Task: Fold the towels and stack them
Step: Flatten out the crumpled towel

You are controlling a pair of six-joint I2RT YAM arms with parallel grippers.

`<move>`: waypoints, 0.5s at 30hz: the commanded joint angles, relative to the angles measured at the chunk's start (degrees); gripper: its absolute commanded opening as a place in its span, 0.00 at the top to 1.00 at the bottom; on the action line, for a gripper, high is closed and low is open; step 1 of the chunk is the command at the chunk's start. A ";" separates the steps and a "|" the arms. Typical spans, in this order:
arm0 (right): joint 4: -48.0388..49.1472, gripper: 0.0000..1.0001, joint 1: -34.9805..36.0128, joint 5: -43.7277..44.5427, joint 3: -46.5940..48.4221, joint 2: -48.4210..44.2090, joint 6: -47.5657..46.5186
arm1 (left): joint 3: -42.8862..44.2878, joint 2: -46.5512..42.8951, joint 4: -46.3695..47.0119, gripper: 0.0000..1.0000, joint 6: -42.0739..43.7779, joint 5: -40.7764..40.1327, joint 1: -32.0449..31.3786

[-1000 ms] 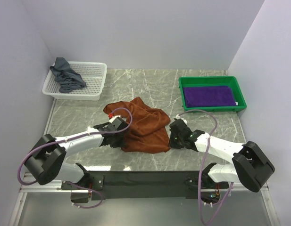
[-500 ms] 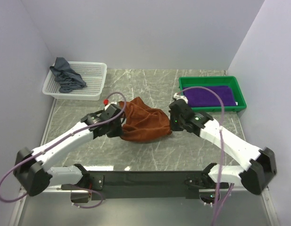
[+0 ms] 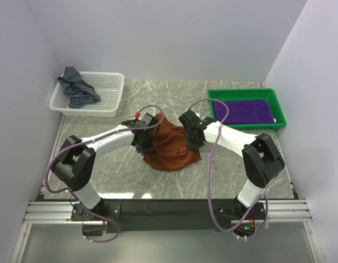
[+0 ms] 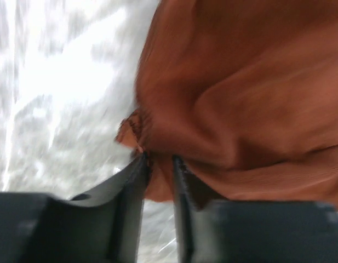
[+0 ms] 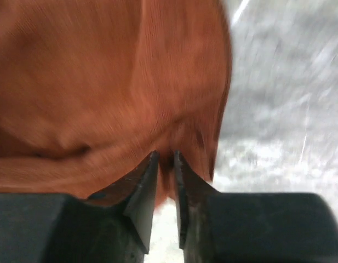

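Note:
A rust-brown towel (image 3: 171, 150) lies bunched and folded over on the marble table between my two grippers. My left gripper (image 3: 147, 143) is at its left edge, my right gripper (image 3: 192, 139) at its right edge. In the left wrist view the left gripper (image 4: 159, 160) has its jaws slightly apart, with a fold of the towel (image 4: 240, 98) lying in the gap. The right gripper (image 5: 166, 156) also stands narrowly parted, the towel (image 5: 92, 82) hem between its tips. A purple towel (image 3: 242, 111) lies flat in the tray. A grey-blue towel (image 3: 75, 87) hangs over the basket.
A white mesh basket (image 3: 106, 90) stands at the back left. A green tray (image 3: 245, 92) stands at the back right. Grey walls close in the left, back and right sides, and both arms reach in over the table's middle.
Both grippers swept from the near edge toward the back and inward, carrying the rust-brown towel's near part over itself. Their jaws have parted from shut.

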 commanded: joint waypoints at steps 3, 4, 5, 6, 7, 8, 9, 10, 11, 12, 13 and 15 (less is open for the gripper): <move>9.36 0.64 -3.85 1.95 -1.19 -7.14 4.65 | -1.34 -5.89 8.87 0.46 -1.80 -0.85 4.37; 10.42 0.57 -4.47 1.86 -2.60 -8.56 5.18 | -4.31 -9.12 10.10 0.30 -2.25 -0.85 4.90; 11.90 0.57 -5.43 1.34 -5.40 -9.79 5.27 | -5.73 -10.63 11.77 0.25 -2.43 -0.68 5.86; 12.53 0.57 -5.79 0.99 -6.99 -12.41 5.27 | -7.23 -13.52 12.39 0.22 -2.60 -0.15 6.14; 13.49 0.57 -6.05 0.37 -8.75 -14.01 5.10 | -9.94 -14.94 12.84 0.19 -2.60 0.20 6.23; 15.24 0.58 -6.40 -0.41 -12.77 -15.68 5.09 | -11.27 -16.35 13.28 0.19 -2.43 0.55 6.23; 16.56 0.58 -6.58 -3.21 -14.98 -19.61 5.09 | -14.59 -19.23 14.76 0.19 -2.08 2.38 6.14; 18.14 0.59 -6.67 -4.97 -19.79 -21.74 4.92 | -16.36 -20.83 15.73 0.19 -1.73 3.79 6.23; 20.77 0.58 -6.93 -6.47 -22.27 -23.85 5.18 | -18.30 -22.50 17.05 0.19 -1.38 5.20 6.23; 21.67 0.58 -7.54 -9.27 -24.56 -27.35 5.53 | -20.32 -25.91 19.32 0.19 -1.46 7.82 6.23; 22.46 0.59 -7.98 -10.43 -28.41 -28.77 6.06 | -24.25 -27.51 20.74 0.20 -1.37 8.63 6.23; 24.92 0.59 -8.77 -11.75 -32.21 -32.20 6.41 | -28.05 -31.98 22.85 0.21 -1.72 9.69 6.23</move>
